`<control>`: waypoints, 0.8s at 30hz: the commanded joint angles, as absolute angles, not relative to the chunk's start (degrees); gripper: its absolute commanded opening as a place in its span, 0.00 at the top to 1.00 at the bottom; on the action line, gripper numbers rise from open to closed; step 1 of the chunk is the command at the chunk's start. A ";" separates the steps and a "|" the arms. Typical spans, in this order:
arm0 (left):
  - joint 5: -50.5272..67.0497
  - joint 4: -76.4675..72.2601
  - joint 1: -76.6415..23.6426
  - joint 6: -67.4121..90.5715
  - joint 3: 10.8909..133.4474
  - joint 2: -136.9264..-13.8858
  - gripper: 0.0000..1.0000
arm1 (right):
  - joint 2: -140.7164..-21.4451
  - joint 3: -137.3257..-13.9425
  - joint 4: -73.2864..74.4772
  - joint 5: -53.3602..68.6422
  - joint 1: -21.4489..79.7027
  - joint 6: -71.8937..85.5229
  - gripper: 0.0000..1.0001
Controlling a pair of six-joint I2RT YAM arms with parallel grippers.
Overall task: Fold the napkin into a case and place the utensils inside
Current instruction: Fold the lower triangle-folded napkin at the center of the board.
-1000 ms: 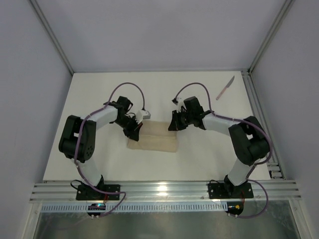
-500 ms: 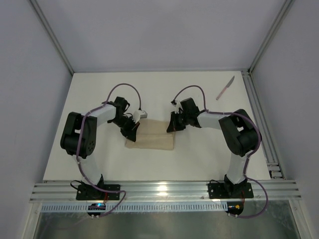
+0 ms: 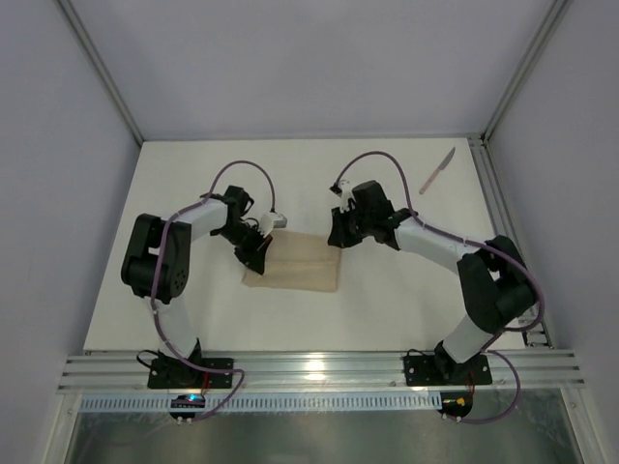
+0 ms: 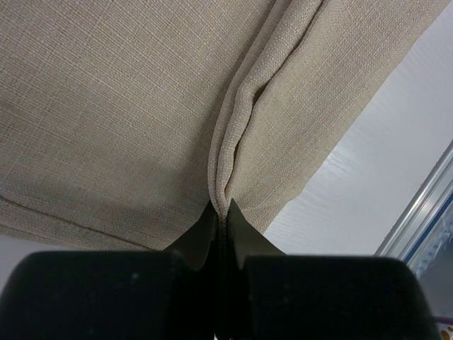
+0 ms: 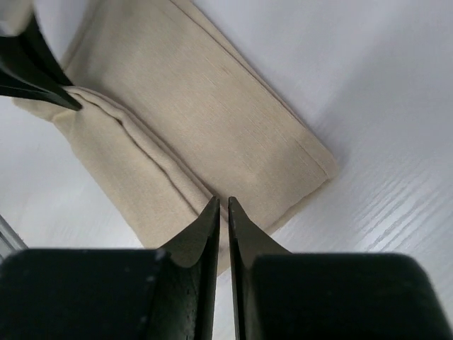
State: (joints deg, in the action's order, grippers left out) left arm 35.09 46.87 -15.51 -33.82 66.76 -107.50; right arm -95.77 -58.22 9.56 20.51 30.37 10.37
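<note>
The beige napkin (image 3: 298, 264) lies folded into a long band on the white table, with a raised fold ridge along it (image 5: 148, 142). My left gripper (image 3: 259, 253) is at its left end, shut on that ridge of cloth (image 4: 223, 207). My right gripper (image 3: 336, 238) hovers over the napkin's right end with its jaws almost together and nothing between them (image 5: 224, 205). The left gripper's fingers (image 5: 32, 74) show at the napkin's far end in the right wrist view. The knife (image 3: 437, 171), with pinkish handle and grey blade, lies at the far right. The silvery utensil is out of view.
A metal rail (image 3: 498, 222) runs along the table's right edge, just beyond the knife. Grey walls close the back and sides. An aluminium frame (image 3: 309, 369) with both arm bases bounds the near edge.
The right arm's elbow has swung out to the right and its gripper has shifted slightly up and back from the napkin's right end. The left gripper stays on the fold.
</note>
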 commanded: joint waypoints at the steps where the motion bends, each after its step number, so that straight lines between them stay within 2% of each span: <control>1: 33.22 45.70 -15.91 -34.10 68.38 -108.02 1.00 | -88.86 -59.07 10.72 14.24 34.97 5.98 0.89; 6: 32.96 44.91 -16.35 -33.40 68.29 -107.84 0.95 | -89.20 -53.89 6.87 21.79 40.69 8.69 0.96; 9: 32.35 43.86 -16.35 -32.79 67.94 -107.32 0.90 | -92.27 -51.08 5.02 22.15 40.17 11.42 0.96; 16: 31.12 41.40 -16.35 -32.43 67.06 -103.37 0.69 | -100.53 -46.67 2.90 22.94 34.99 13.89 0.96; 24: 27.95 38.85 -14.42 -36.12 64.25 -98.70 0.61 | -101.95 -44.21 2.46 23.64 34.37 13.27 0.96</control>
